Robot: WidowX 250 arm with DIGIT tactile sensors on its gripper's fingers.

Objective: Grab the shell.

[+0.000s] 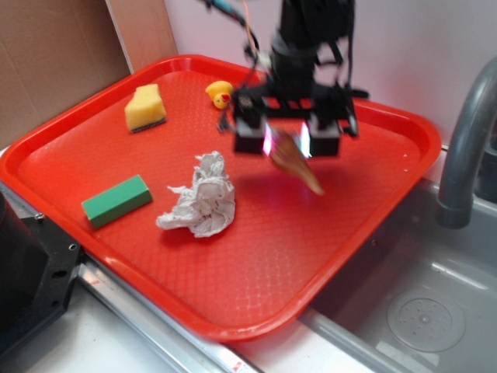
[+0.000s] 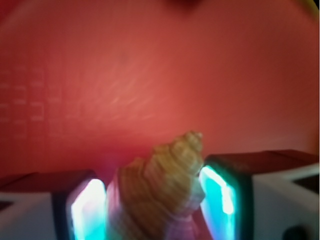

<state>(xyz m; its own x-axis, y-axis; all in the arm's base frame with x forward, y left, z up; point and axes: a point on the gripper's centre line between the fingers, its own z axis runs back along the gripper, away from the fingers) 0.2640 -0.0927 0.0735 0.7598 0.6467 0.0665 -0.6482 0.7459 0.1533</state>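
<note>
Glowing pads (image 2: 89, 212) press the shell (image 2: 162, 187) from both sides in the wrist view, so the gripper (image 1: 286, 142) is clenched on it. Seen from outside, the shell's thin point slants toward four o'clock over the red tray (image 1: 295, 256). Crumpled paper (image 1: 202, 198) lies at eight o'clock from the gripper.

The shell (image 1: 296, 158) (image 2: 162, 185) is tan with brown stripes, spiral and knobbly at its wide end, tapering to a thin point. It is clamped between the fingers (image 2: 220, 195), raised above the red tray (image 1: 311, 256), tilted with its point angled downward and to the right in the exterior view.
</note>
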